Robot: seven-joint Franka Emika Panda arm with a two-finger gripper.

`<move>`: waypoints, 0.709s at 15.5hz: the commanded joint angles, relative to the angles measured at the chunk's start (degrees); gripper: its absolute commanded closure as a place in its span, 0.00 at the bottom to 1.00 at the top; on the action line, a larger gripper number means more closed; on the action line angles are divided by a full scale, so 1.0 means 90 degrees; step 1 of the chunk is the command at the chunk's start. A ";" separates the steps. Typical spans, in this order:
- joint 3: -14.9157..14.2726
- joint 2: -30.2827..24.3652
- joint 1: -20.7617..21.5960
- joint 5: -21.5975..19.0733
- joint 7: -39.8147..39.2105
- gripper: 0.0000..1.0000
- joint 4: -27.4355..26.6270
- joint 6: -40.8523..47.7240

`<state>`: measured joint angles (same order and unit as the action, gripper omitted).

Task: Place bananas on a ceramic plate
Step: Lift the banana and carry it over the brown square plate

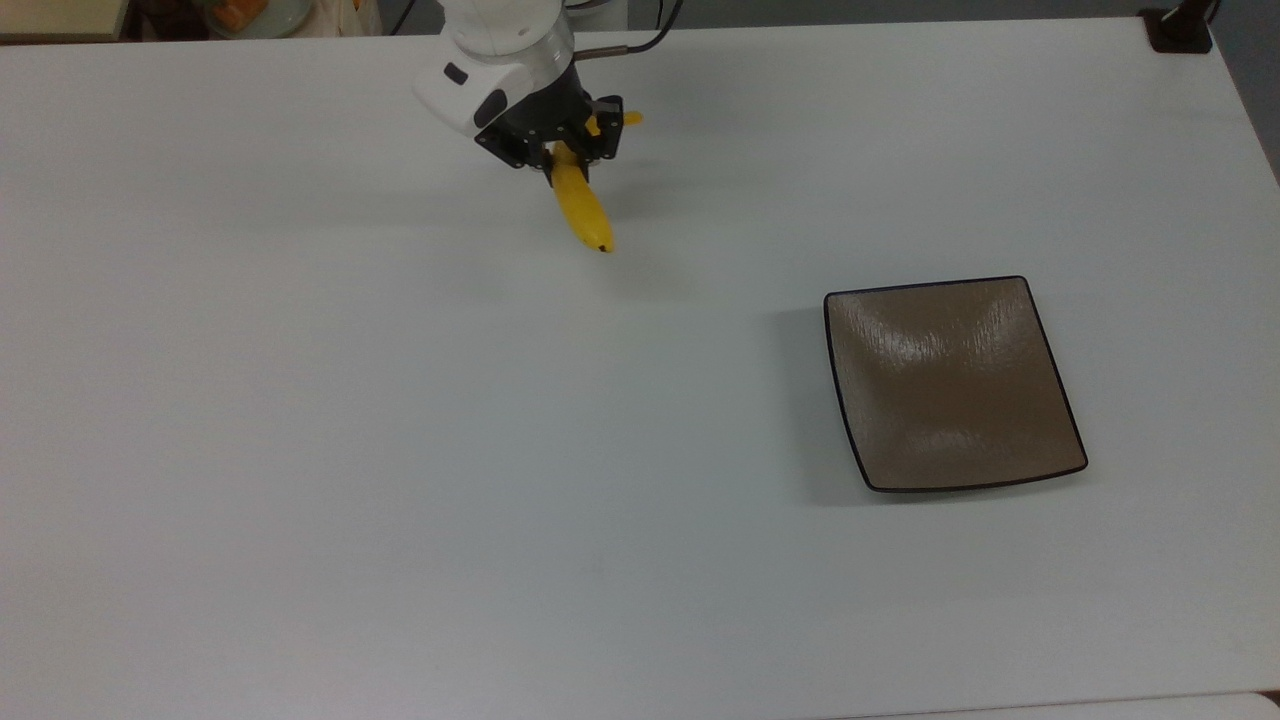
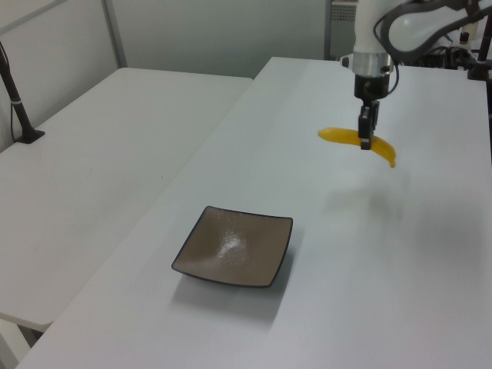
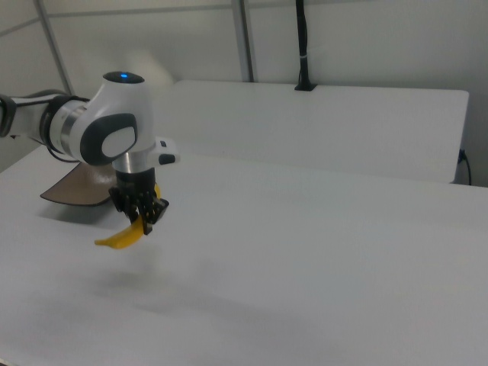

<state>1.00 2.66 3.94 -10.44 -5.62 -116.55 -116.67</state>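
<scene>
A bright yellow banana (image 1: 583,212) (image 2: 338,137) (image 3: 122,238) hangs in the air above the white table, and my gripper (image 1: 562,150) (image 2: 364,141) (image 3: 145,223) is shut on its middle. Its shadow falls on the table below it in the left view. The square glossy brown ceramic plate (image 1: 950,385) (image 2: 234,246) lies flat with nothing on it, well off to the top view's right of the banana and nearer the front edge. In the right view the plate (image 3: 72,187) sits partly behind the arm.
The white table (image 1: 400,450) stretches wide around both things. A black clamp (image 1: 1180,30) sits at the top view's far right corner. A second white table (image 2: 92,154) stands at the left view's left with a black post (image 2: 15,100).
</scene>
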 commanded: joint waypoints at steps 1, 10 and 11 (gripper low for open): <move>0.0026 0.0319 0.0234 -0.0674 0.0613 1.00 0.0760 0.0141; 0.0787 0.1763 0.0703 -0.1027 0.2800 1.00 0.2869 -0.0073; 0.0797 0.1910 0.0820 -0.0998 0.3005 0.99 0.2987 -0.0248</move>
<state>7.15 13.61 8.88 -18.87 15.88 -96.40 -116.80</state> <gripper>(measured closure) 0.692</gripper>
